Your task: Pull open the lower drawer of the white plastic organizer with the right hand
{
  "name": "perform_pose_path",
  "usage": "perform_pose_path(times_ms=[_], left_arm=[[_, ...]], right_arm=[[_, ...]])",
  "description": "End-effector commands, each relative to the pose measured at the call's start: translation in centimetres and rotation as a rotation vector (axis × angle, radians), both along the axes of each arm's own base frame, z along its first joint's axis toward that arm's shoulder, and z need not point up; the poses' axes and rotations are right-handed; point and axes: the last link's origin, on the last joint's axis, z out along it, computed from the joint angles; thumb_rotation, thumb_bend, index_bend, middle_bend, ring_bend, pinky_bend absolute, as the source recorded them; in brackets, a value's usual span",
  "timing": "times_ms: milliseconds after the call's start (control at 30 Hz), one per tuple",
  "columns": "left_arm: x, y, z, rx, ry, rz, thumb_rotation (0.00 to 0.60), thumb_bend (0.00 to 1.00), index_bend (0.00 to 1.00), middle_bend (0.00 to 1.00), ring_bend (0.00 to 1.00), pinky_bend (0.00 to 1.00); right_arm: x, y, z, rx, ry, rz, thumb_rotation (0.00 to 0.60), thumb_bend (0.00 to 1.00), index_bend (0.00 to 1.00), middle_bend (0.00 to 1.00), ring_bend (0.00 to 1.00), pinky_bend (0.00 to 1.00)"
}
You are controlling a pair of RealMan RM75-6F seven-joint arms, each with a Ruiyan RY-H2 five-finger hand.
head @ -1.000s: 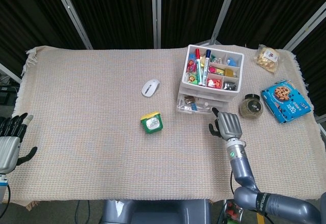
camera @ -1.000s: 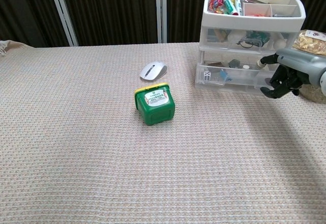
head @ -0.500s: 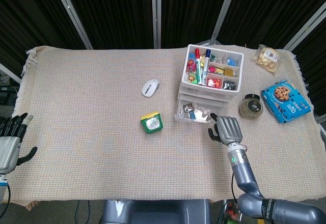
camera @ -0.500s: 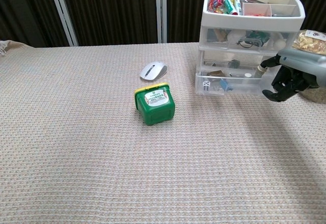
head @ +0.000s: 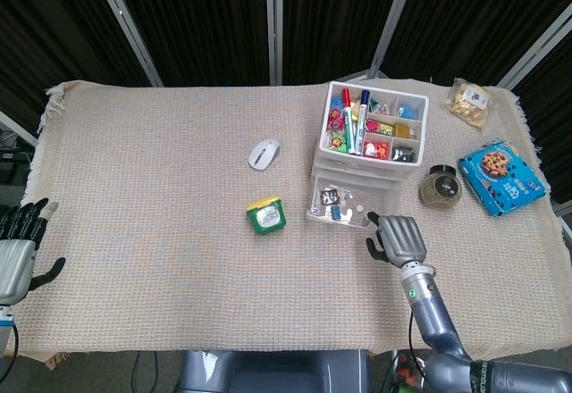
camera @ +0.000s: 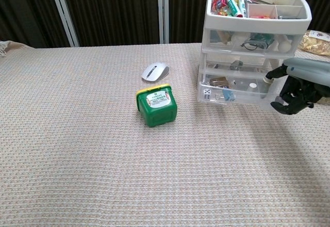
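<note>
The organizer [head: 368, 139] is white translucent plastic, standing right of the table's [head: 161, 232] centre. Its lower drawer [camera: 232, 90] juts out toward the robot, showing small clutter. The right hand [camera: 299, 85] sits at the drawer's front right corner, index finger hooked inside its front wall. The left hand [head: 16, 255] rests at the table's left edge, fingers spread, holding nothing.

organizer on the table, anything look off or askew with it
Only the lower drawer of the white plastic organizer stands out: it juts forward of the stack, and in the head view it sits slightly skewed to the body above. The right hand is at its right front corner. Nothing looks spilled or damaged.
</note>
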Motion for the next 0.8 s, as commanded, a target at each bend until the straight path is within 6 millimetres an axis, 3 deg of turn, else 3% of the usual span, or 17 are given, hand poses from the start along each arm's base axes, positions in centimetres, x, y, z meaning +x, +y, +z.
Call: perform_pose_path(times_ms=[33,267,533,800], left_arm=[[0.0,0.0,0.0,0.0,0.0,0.0,0.6,0.32,0.06,0.0,0.0,0.0],[0.0,0.0,0.0,0.0,-0.001,0.0,0.6,0.32,0.06,0.0,0.0,0.0],[0.0,0.0,0.0,-0.001,-0.001,0.0,0.6,0.32,0.06,0.0,0.0,0.0],[0.0,0.0,0.0,0.0,0.0,0.0,0.6,0.32,0.06,0.0,0.0,0.0]], right_arm=[[0.1,0.2,0.0,0.002,-0.002,0.006,0.6,0.41,0.42,0.89,0.92,0.67],[0.6,0.4,0.0,-0.003,-0.021,0.026,0.6,0.41,0.32,0.89,0.92,0.67],[1.0,0.3,0.5,-0.023,-0.046,0.034,0.6,0.39,0.28,0.88,0.92,0.67],[2.8,-0.1,2.2,-0.067,-0.071,0.092,0.6,0.1,0.29,0.88,0.91,0.67]])
